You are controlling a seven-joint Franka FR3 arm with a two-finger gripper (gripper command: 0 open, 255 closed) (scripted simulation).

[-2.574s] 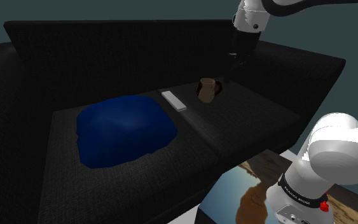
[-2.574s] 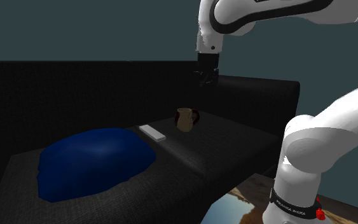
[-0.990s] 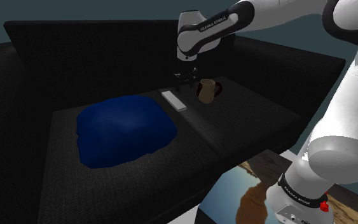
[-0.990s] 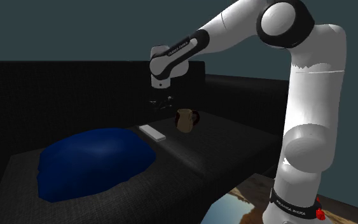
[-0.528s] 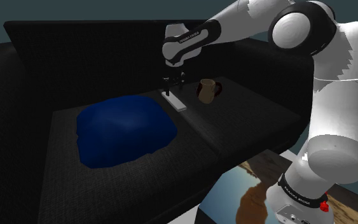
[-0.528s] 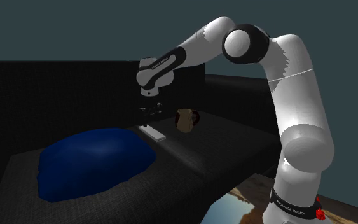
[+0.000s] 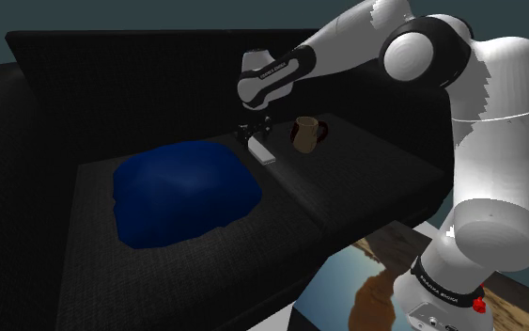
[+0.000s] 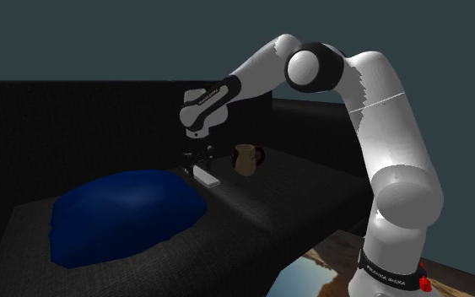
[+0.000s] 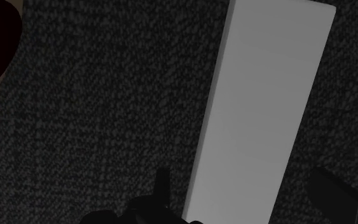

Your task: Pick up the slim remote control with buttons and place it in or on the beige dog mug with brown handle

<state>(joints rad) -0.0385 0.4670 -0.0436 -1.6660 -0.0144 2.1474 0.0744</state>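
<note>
Straddling one end of the slim white remote (image 9: pixel 263 108) with jaws spread, black fingers (image 9: pixel 336 194) set off to either long side. Clear gap on one side, other finger close to the edge, contact there not tellable. Pinching nothing. Pointing straight down, low over the remote (image 7: pixel 260 150) at the end nearer the backrest of the black sofa (image 7: pixel 365 179).

Lying flat on the woven black seat, drawn plain white, long axis running diagonally away from the backrest; same in the second exterior view (image 8: pixel 203 175). Standing upright near it, to the shoulder view's right and apart from it: tan mug (image 7: pixel 305 133) with dark brown handle turned away from the remote, also seen at (image 8: pixel 245 159). Slumped on the seat to the shoulder view's left of the remote, edge near but not touching: big blue cushion (image 7: pixel 185 191), again at (image 8: pixel 126 215).

Arching up from the stand (image 7: pixel 441 310) at lower right and reaching over the seat toward the remote: white arm (image 7: pixel 497 141) with dark joints.
</note>
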